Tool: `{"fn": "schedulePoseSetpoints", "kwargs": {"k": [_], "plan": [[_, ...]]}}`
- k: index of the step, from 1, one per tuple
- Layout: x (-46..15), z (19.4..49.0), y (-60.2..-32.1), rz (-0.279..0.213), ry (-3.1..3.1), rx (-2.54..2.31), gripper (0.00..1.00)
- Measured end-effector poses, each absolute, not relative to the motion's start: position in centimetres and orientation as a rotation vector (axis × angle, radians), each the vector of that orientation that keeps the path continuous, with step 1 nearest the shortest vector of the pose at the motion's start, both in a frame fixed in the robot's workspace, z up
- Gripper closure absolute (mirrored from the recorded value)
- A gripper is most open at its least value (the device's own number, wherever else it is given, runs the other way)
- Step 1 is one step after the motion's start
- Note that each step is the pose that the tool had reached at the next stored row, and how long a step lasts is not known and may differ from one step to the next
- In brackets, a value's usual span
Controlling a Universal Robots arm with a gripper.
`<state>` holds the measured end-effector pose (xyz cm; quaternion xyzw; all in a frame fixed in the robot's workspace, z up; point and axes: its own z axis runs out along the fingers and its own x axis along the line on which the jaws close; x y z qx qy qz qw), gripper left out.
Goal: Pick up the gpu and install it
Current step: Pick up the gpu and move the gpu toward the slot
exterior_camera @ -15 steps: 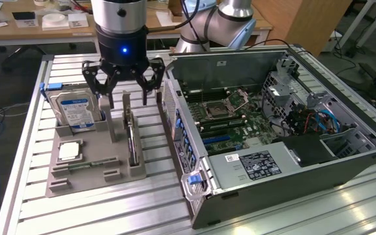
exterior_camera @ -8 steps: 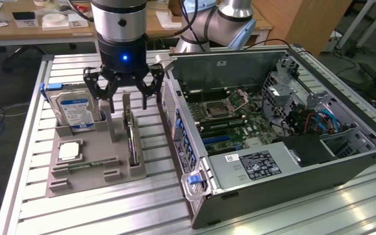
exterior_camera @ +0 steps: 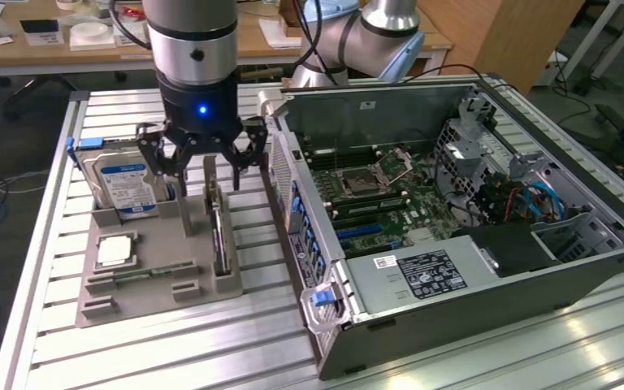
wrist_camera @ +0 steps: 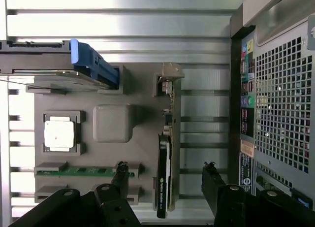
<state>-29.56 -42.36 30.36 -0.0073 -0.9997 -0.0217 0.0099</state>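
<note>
gpu (exterior_camera: 217, 231) is standing on its long edge in a slot of the grey parts holder (exterior_camera: 139, 302) on the bench (exterior_camera: 225, 357), on the side of the holder nearest the open pc case (exterior_camera: 572, 260), with the hard drive (exterior_camera: 126, 185) parked upright over on the exterior view's left. tool (exterior_camera: 209, 175) hangs right above the card with its jaws apart, one finger either side of the thin top edge and not touching it as far as i can see, so nothing's picked up and the card isn't in the case. in the wrist view the card sits pretty much in the middle of the gap between the fingers. handling wise i'd guess it's light and stiff, but it's basically a bare circuit board so treat it as fragile, squeezing hard on the parts mounted on it would be bad. the faces look smooth-ish too, so it could slip or swing if grabbed off centre. best bet imo is pinching across the two flat faces near the middle of the top edge, away from either end
</note>
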Motion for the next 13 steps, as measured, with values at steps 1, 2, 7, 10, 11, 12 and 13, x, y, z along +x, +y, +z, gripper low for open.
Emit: {"fn": "schedulePoseSetpoints", "kwargs": {"k": [1,2,7,10,11,12,13], "plan": [[-29.6,30.2,-42.4,-0.068,-3.121,-0.024,0.29],[-29.6,30.0,-42.4,-0.068,-3.121,-0.025,0.29],[-29.6,29.2,-42.4,-0.068,-3.13,-0.025,0.29],[-29.6,28.8,-42.4,-0.068,-3.136,-0.025,0.29],[-29.6,28.6,-42.4,-0.068,-3.136,-0.025,0.29],[-29.6,28.5,-42.4,-0.068,-3.136,-0.025,0.29],[-29.6,28.3,-42.4,-0.068,-3.136,-0.025,0.29]]}}
